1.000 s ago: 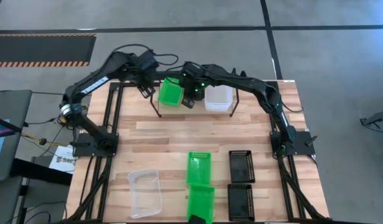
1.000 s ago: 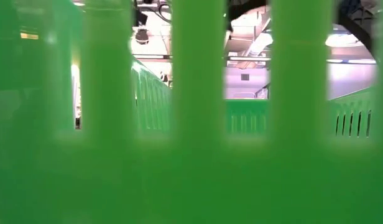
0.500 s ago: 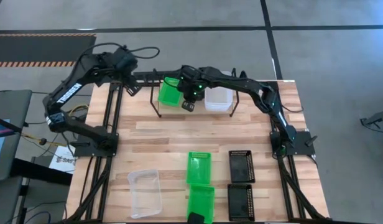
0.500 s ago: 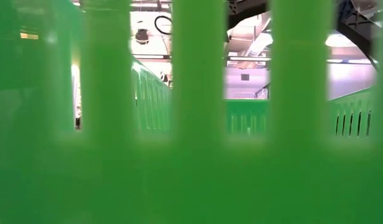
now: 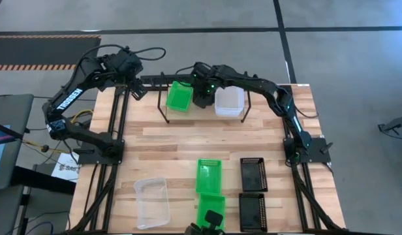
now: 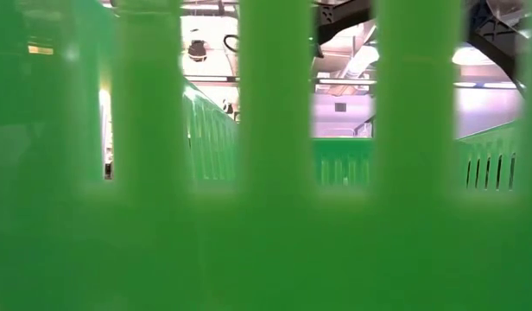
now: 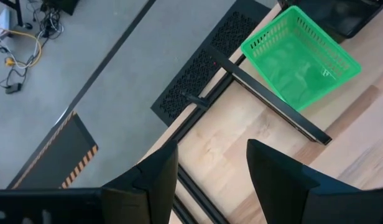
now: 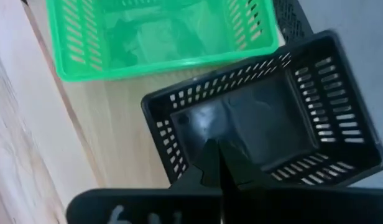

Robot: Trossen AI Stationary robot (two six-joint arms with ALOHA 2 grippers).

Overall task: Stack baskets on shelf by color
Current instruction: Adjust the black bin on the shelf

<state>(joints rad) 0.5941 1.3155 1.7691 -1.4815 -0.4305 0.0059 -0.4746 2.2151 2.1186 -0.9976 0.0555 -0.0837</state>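
The shelf (image 5: pixel 163 111) is a thin black wire rack at the table's far edge. On it sit a green basket (image 5: pixel 179 96) and a clear basket (image 5: pixel 229 102). My right gripper (image 5: pixel 202 98) is between them, shut and empty, its fingertips at a black mesh basket (image 8: pixel 253 124). Beside that basket in the right wrist view is the green basket (image 8: pixel 160 37). My left gripper (image 7: pixel 210 168) is open and empty, hanging over the table's far left corner, away from the green basket (image 7: pixel 300 56). My right gripper reaches over the black basket's near rim, the two fingers (image 8: pixel 210 165) closed together with no wall between them and coming from above. The basket is turned a little, its open side toward the wrist camera. I cannot tell whether it rests on the shelf.
On the near half of the table lie a clear basket (image 5: pixel 152 201), two green baskets (image 5: pixel 209 175) (image 5: pixel 211 207) and two black baskets (image 5: pixel 253 173) (image 5: pixel 252 210). A green basket wall (image 6: pixel 266 216) stands right before the low camera and hides most of that view. Bare wood lies mid-table.
My left gripper has drawn back from beside the green basket toward the table's far left corner. The green basket stays on the shelf. My right gripper has shifted slightly toward the far edge, and the black basket now shows between the green and clear baskets.
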